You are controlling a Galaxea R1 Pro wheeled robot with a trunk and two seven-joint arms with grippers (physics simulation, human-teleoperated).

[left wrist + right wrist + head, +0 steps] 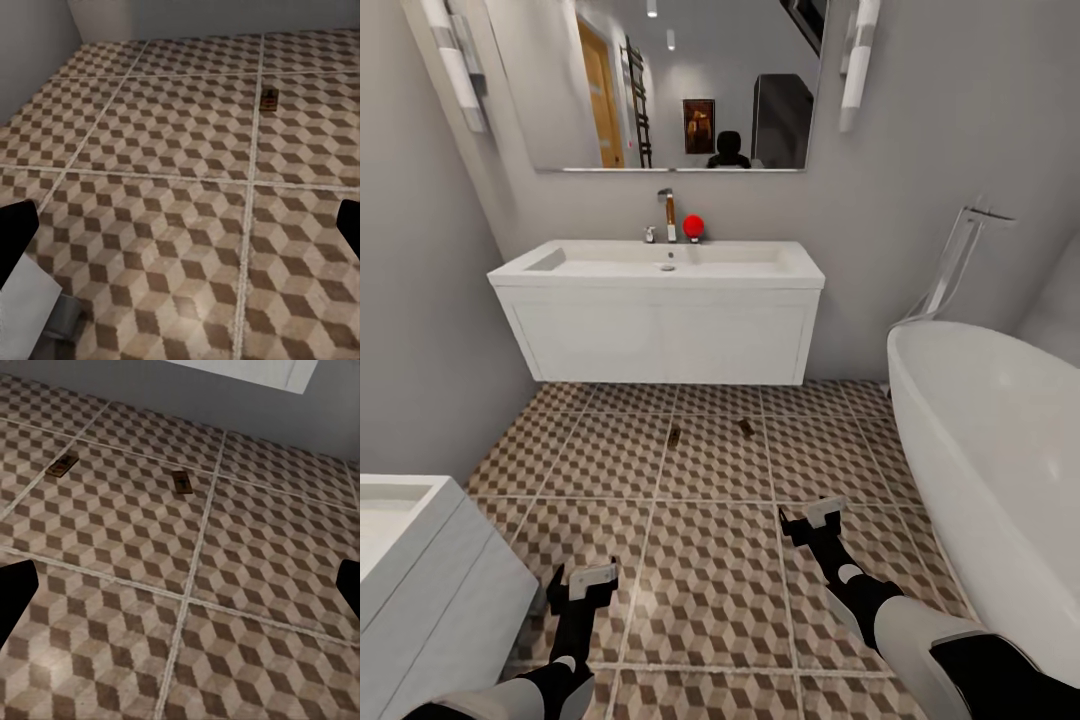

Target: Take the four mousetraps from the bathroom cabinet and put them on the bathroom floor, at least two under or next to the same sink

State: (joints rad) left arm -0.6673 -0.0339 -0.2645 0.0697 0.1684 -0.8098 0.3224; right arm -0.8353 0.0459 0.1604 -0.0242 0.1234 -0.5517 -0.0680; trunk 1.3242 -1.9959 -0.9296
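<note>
My left pincer (582, 582) hangs spread and empty over the bathroom floor (710, 590), near the white block at the lower left corner of the tiling; my right pincer (812, 520) hovers likewise parted, holding nothing, nearer the bathtub (1000, 470). Ahead, two mousetraps lie flat on the cube-pattern tiles just before the front edge of the white sink (660, 262) vanity: the left mousetrap (674, 437) beside a grout line, the right mousetrap (746, 427) a little apart from it, closer to the vanity. Neither touches the other. I judge each to be a light, stiff little board, thin enough to sit almost flush with the tile, so I would pinch across the long wooden edges and steer clear of the dark metal parts, which could shift or snap
</note>
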